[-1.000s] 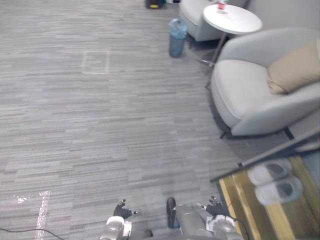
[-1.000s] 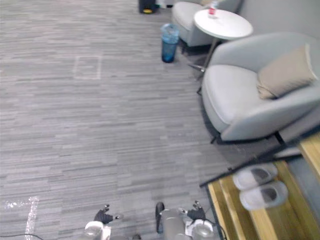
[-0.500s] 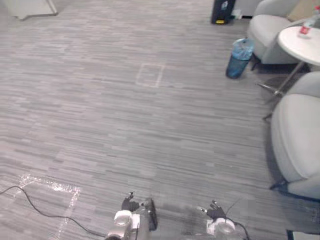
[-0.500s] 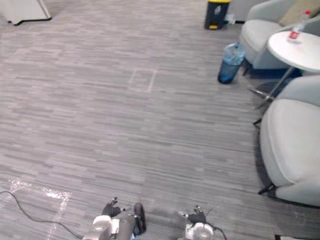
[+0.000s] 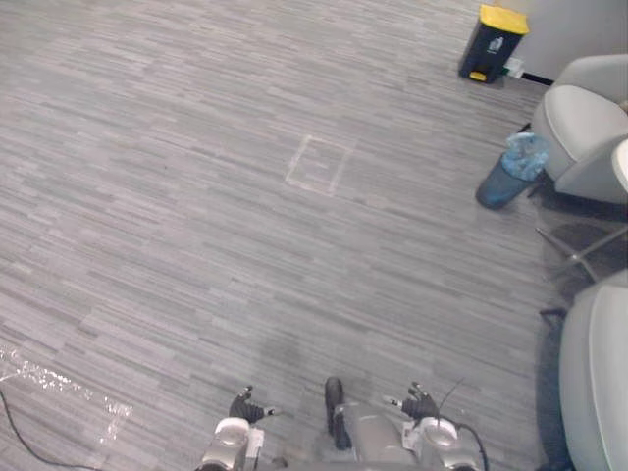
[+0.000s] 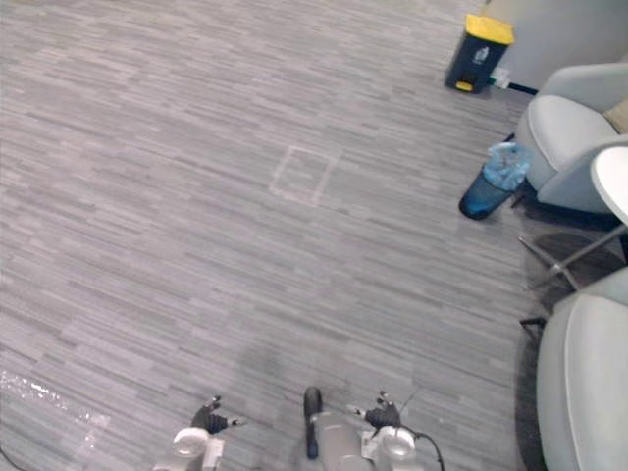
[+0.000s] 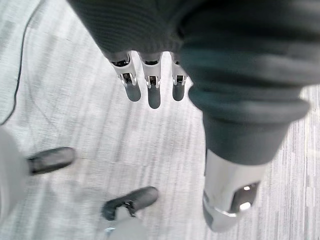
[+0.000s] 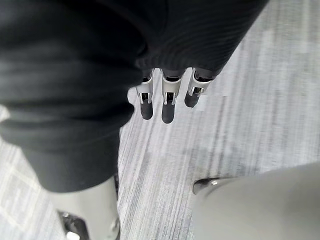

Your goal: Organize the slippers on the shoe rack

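My left hand [image 5: 245, 406] hangs low at the bottom edge of the left eye view, over bare grey floor. In the left wrist view its fingers [image 7: 153, 94] point straight down and hold nothing, with the thumb [image 7: 232, 192] apart from them. My right hand [image 5: 420, 403] hangs a little to the right of it. In the right wrist view its fingers [image 8: 168, 109] are also straight and empty above the floor.
Grey plank floor stretches ahead, with a taped square [image 5: 319, 164] on it. At the far right stand a yellow-lidded black bin [image 5: 493, 44], a blue wastebasket [image 5: 508, 169], a grey armchair [image 5: 587, 126], a second chair [image 5: 599, 378] and a round table's edge [image 5: 622, 162].
The camera has swung to the left: the rack with the grey slippers has slid out past the right edge, and the near armchair is partly cut off there. Both hands hang as before.
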`<state>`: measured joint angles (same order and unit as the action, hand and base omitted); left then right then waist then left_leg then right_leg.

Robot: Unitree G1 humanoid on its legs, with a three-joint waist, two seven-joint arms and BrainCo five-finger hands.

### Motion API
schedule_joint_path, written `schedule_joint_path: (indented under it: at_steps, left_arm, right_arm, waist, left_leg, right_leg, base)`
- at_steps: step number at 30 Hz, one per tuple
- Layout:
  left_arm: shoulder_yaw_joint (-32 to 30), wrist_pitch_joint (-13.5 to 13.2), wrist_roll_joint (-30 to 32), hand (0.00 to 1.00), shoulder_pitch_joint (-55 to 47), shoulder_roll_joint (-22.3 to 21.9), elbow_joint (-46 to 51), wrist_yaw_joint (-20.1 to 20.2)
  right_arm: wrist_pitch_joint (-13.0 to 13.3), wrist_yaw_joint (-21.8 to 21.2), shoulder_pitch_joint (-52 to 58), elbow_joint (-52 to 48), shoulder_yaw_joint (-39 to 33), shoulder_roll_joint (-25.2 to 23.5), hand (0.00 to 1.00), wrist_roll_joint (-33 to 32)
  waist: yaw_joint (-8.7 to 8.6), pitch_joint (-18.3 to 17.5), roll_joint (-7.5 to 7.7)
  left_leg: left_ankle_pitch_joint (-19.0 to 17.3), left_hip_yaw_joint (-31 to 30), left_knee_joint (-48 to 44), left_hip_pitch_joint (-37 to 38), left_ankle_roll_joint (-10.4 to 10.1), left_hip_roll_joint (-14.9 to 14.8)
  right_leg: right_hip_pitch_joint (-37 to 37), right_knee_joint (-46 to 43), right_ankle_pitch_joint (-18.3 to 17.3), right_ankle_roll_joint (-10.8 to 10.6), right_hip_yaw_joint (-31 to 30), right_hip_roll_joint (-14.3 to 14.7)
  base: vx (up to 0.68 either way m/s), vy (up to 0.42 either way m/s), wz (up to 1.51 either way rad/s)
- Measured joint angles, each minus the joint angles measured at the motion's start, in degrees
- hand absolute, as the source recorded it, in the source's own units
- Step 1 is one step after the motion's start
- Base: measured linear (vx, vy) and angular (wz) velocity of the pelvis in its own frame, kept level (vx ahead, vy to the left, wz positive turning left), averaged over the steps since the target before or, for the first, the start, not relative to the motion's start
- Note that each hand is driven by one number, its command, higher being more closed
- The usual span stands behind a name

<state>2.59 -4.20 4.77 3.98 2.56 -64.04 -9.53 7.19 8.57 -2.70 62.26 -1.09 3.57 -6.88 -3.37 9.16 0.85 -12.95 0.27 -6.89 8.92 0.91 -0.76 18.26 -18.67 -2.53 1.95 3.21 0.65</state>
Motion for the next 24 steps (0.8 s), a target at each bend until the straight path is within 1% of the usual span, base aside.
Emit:
schedule_joint_path:
  at_steps: [1,2,3,4,5,6,7,8,9,11,12,13,14,15,16,17,18,19,20,21,22,23,24]
  left_arm:
    - [-1.8,0.1,0.2,0.00,-0.8,-1.6,0.3,0.1]
    - [-2.4,0.1,0.2,0.00,-1.0,-1.9,0.5,0.1]
    - [-4.7,0.1,0.1,0.00,-2.5,-3.0,1.8,-0.1]
    - [-5.3,0.1,0.1,0.00,-2.6,-3.4,2.1,-0.1]
    - [-6.5,0.0,-0.4,0.00,-2.8,-4.4,4.2,-0.1]
    - [-6.8,0.1,-0.6,0.00,-3.2,-4.4,5.3,-0.2]
    - [-6.8,0.1,-0.8,0.00,-3.1,-4.4,5.8,-0.2]
    - [-7.2,-0.1,-1.4,0.00,-3.0,-4.3,6.6,-0.3]
    - [-6.8,-0.1,-2.0,0.00,-2.7,-4.1,7.0,-0.3]
    - [-5.4,-0.2,-2.6,0.00,-2.6,-3.9,7.1,-0.3]
    - [-4.8,-0.2,-2.8,0.00,-2.7,-3.8,7.0,-0.4]
    - [-4.2,-0.3,-2.8,0.00,-2.7,-3.8,7.0,-0.4]
    - [-3.2,-0.5,-2.8,0.00,-2.5,-3.4,6.9,-0.4]
    - [-3.1,-0.5,-2.8,0.00,-1.9,-2.5,5.4,-0.4]
    - [-3.1,-0.5,-2.8,0.00,-1.7,-2.4,5.0,-0.4]
    - [-2.4,-0.5,-2.8,0.00,-1.7,-1.7,4.4,-0.3]
    - [-2.4,-0.5,-2.8,0.00,-1.7,-1.4,4.2,-0.3]
    - [-2.4,-0.5,-2.9,0.00,-1.7,-0.9,3.7,-0.3]
    - [-2.5,-0.4,-2.9,0.00,-1.7,-0.8,3.7,-0.3]
    - [-1.9,-0.1,-3.0,0.00,-1.6,-0.1,2.2,-0.3]
    - [-0.4,0.1,-3.3,0.00,-1.5,1.0,0.2,-0.3]
    - [-0.4,0.2,-3.3,0.00,-1.6,1.2,0.0,-0.3]
    - [-0.5,0.2,-3.3,0.00,-1.8,1.5,-0.4,-0.4]
  right_arm:
    - [-0.1,0.1,0.1,-0.1,-1.6,-0.2,0.00,0.0]
    - [-0.2,0.1,0.3,-0.5,-1.5,0.0,0.00,0.0]
    - [-0.5,0.1,2.0,-1.5,0.1,0.1,0.00,0.1]
    - [-0.6,0.2,2.3,-1.9,0.6,0.2,0.00,0.1]
    - [-1.1,0.4,2.3,-2.6,1.8,1.3,0.00,0.1]
    - [-1.4,0.4,2.3,-2.6,2.1,0.8,0.00,0.0]
    - [-1.4,0.4,2.3,-2.6,2.0,0.5,0.00,0.0]
    - [-1.5,0.5,2.4,-2.6,1.9,-0.2,0.00,0.0]
    - [-1.5,0.5,2.0,-2.6,1.6,-0.8,0.00,-0.1]
    - [-1.6,0.5,1.6,-2.5,1.1,-0.9,0.00,-0.1]
    - [-1.6,0.5,1.5,-2.5,0.8,-0.9,0.00,-0.1]
    - [-1.7,0.5,1.3,-2.3,0.6,-0.7,0.00,0.0]
    - [-1.8,0.6,1.2,-0.6,0.8,-0.1,0.00,0.1]
    - [-2.1,0.7,1.0,0.8,1.2,-0.6,0.00,0.2]
    - [-2.1,0.7,1.0,1.0,1.2,-0.7,0.00,0.2]
    - [-2.2,0.7,1.7,1.9,1.1,-0.9,0.00,0.2]
    - [-2.2,0.7,1.7,1.9,0.9,-0.7,0.00,0.2]
    - [-2.2,0.7,1.5,1.9,0.4,-0.7,0.00,0.2]
    - [-2.1,0.7,1.4,1.9,0.2,-0.7,0.00,0.2]
    - [-2.0,0.4,1.3,1.8,-1.0,-0.9,0.00,0.5]
    - [-1.8,0.3,1.2,1.4,-0.9,-0.5,0.00,0.7]
    - [-1.7,0.3,1.1,1.3,-0.8,-0.4,0.00,0.7]
    - [-1.7,0.3,1.0,1.2,-0.2,0.2,0.00,0.7]
  waist:
    - [-0.16,0.0,-0.24]
    - [-0.23,0.0,-0.32]
    - [-0.28,-2.3,-0.71]
    - [-0.14,-2.5,-1.10]
    - [0.84,-1.6,-2.48]
    - [1.86,-1.5,-2.44]
    - [2.10,-1.5,-2.26]
    - [2.86,-1.1,-1.17]
    - [3.74,-0.8,-0.45]
    - [3.71,-0.9,-0.44]
    - [3.86,-0.9,-0.63]
    - [4.16,-0.9,-1.26]
    - [5.13,-1.1,-1.72]
    - [4.87,-1.7,-0.18]
    - [4.68,-1.7,0.04]
    - [3.89,-2.1,0.97]
    - [3.85,-2.2,1.14]
    - [3.86,-2.2,1.19]
    - [3.85,-2.2,1.21]
    - [3.30,-1.5,1.09]
    - [2.61,-1.2,0.84]
    - [2.53,-1.1,0.72]
    - [2.52,-1.4,-0.83]
  left_leg:
    - [0.5,0.1,-6.4,-0.3,-0.8,0.5]
    - [0.7,0.1,-9.6,-1.0,-1.1,0.6]
    - [1.8,1.9,-26.3,-7.7,-3.8,-0.6]
    - [3.0,2.7,-30.8,-9.6,-5.6,-1.4]
    - [2.1,8.1,-44.9,-16.1,-6.1,-7.8]
    - [0.3,11.7,-48.7,-20.0,-5.2,-11.3]
    - [-0.1,12.7,-48.6,-21.0,-4.9,-11.7]
    - [-1.1,15.0,-46.4,-22.5,-4.4,-12.1]
    - [-1.6,17.2,-37.9,-25.4,-4.5,-10.6]
    - [-0.3,16.3,-25.6,-26.7,-5.0,-7.2]
    - [4.3,13.7,-12.3,-27.0,-5.4,-4.5]
    - [8.4,11.1,-5.0,-27.6,-6.3,-3.5]
    - [16.2,8.3,-4.3,-28.3,-6.5,-2.5]
    - [17.0,8.4,-3.8,-27.0,-2.7,-0.5]
    - [16.8,8.5,-3.9,-26.8,-2.0,-0.3]
    - [15.3,8.7,-4.8,-26.7,-0.6,0.5]
    - [14.0,9.3,-5.5,-26.4,0.1,0.7]
    - [12.1,10.3,-5.0,-24.0,0.4,0.6]
    - [11.7,10.3,-4.6,-23.1,0.4,0.7]
    - [10.4,10.6,-1.8,-17.6,0.5,0.6]
    - [9.6,10.7,0.0,-12.7,0.6,0.3]
    - [9.5,10.9,0.5,-11.5,0.6,0.2]
    - [7.8,12.1,2.6,-7.5,-0.1,-1.6]
  right_leg:
    - [-0.1,-6.7,-3.7,0.7,0.6,-1.0]
    - [0.0,-8.1,-5.1,0.8,1.3,-1.1]
    - [-3.9,-5.4,-8.3,0.2,2.5,-2.2]
    - [-5.6,-4.2,-9.5,0.3,2.7,-2.2]
    - [-10.8,-1.4,-10.8,2.0,4.1,-0.4]
    - [-15.2,1.5,-11.1,2.3,5.0,0.0]
    - [-16.7,2.7,-11.1,2.3,5.4,0.0]
    - [-19.6,5.0,-11.1,2.3,5.7,-0.7]
    - [-24.0,8.9,-11.1,2.3,6.0,-1.9]
    - [-26.1,10.8,-11.1,1.9,6.0,-2.8]
    - [-27.8,12.2,-11.5,0.9,5.4,-3.4]
    - [-28.9,12.8,-12.0,0.1,4.7,-3.3]
    - [-30.4,13.3,-13.3,-2.1,2.7,-3.0]
    - [-31.1,13.3,-13.1,-3.2,1.8,-5.2]
    - [-31.2,13.2,-12.8,-3.8,1.8,-5.6]
    - [-30.4,10.8,-10.9,-5.8,0.1,-6.5]
    - [-28.8,7.0,-10.1,-6.6,-1.7,-6.6]
    - [-24.0,-4.1,-8.6,-8.2,-4.3,-6.2]
    - [-22.8,-7.0,-7.7,-9.0,-4.7,-6.2]
    - [-17.7,-20.9,-6.9,-9.0,-5.5,-6.2]
    - [-15.2,-26.2,-11.4,-6.6,-4.2,-6.2]
    - [-14.7,-26.5,-12.4,-6.1,-3.7,-6.2]
    - [-10.7,-24.1,-15.2,-3.9,-0.5,-5.3]
  base:
    - [0.64,-0.157,0.32]
    - [0.42,-0.137,0.64]
    - [0.22,-0.090,0.60]
    - [0.48,-0.138,0.77]
    - [0.55,-0.121,0.56]
    - [0.65,-0.142,0.49]
    - [0.38,-0.089,0.32]
    - [0.46,-0.083,0.21]
    - [0.55,-0.072,0.15]
    - [0.50,-0.018,0.00]
    - [0.36,0.046,-0.17]
    - [0.55,0.163,-0.48]
    - [0.57,0.205,-0.42]
    - [0.48,0.180,-0.29]
    - [0.53,0.172,0.14]
    - [0.44,0.149,0.13]
    - [0.71,0.253,-0.04]
    - [0.38,0.143,-0.21]
    - [0.55,0.165,-0.33]
    - [0.43,0.085,-0.24]
    - [0.49,0.092,-0.23]
    - [0.36,0.029,-0.34]
    - [0.28,-0.005,-0.36]
